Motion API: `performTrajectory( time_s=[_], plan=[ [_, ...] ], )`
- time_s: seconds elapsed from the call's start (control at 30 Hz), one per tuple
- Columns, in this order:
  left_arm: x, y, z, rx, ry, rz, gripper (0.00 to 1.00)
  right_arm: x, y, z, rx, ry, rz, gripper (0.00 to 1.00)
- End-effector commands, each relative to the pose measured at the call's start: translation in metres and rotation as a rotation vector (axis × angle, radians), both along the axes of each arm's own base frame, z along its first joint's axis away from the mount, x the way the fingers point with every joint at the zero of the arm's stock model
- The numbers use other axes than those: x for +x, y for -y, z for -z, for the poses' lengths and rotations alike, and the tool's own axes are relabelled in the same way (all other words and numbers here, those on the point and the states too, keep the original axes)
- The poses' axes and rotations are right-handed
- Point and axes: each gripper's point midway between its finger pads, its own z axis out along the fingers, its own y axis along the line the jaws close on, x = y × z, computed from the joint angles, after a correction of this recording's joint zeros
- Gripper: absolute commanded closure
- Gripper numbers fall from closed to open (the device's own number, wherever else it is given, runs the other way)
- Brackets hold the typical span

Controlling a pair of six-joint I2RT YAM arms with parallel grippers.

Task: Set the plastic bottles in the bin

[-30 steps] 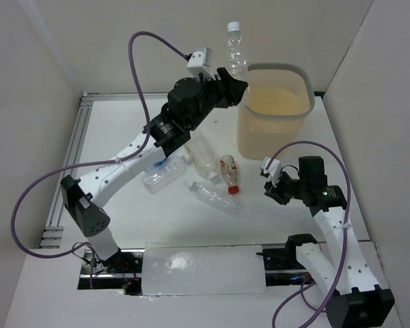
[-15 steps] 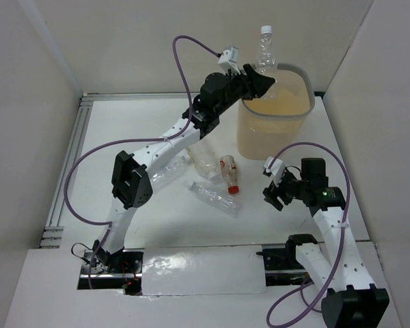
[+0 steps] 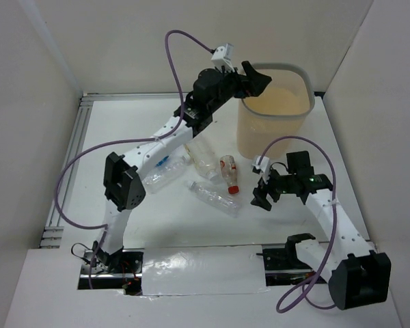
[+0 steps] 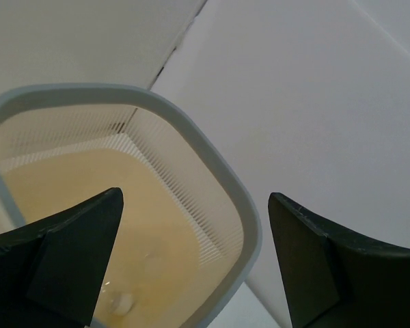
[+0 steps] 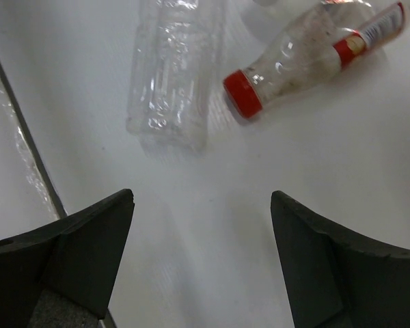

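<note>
Right gripper (image 5: 201,199) hovers over the worktop (image 5: 212,273), jaws spread and empty. A clear bottle (image 5: 169,75) lies upper left in its view, long axis up-frame, red-capped bottle (image 5: 295,58) beside it. Left gripper (image 4: 195,198) — spread, empty — hangs above the bin (image 4: 215,154).

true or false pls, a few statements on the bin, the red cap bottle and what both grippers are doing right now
1. The left gripper hangs over the bin with its fingers apart. True.
2. The left gripper holds a bottle. False: nothing is between its fingers.
3. The red-capped bottle lies on its side on the table. True.
4. The right gripper is shut on the red-capped bottle. False: it is open and empty, and the bottle lies apart from it.
5. The bin is tipped over. False: it stands upright.
</note>
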Motion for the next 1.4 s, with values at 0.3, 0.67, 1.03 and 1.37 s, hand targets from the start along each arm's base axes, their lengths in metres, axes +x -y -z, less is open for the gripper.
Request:
performTrajectory(
  time_s=[0.3, 0.67, 1.03, 1.37],
  plan=[
    [-0.118, -0.187, -0.012, 0.308, 0.036, -0.291, 0.00, 0.028, -0.081, -0.022, 0.119, -0.040, -0.134, 0.12],
    [-0.215, -0.307, 0.174, 0.584, -0.322, -0.411, 0.00, 0.045, -0.126, 0.031, -0.049, -0.070, -0.095, 0.11],
    [-0.236, -0.334, 0.210, 0.786, -0.304, -0.390, 0.00, 0.037, -0.138, 0.086, -0.207, -0.099, -0.065, 0.28],
    [-0.218, -0.311, 0.227, 0.974, -0.172, -0.230, 0.16, 0.028, -0.158, -0.049, -0.036, -0.018, -0.341, 0.79]
  ],
)
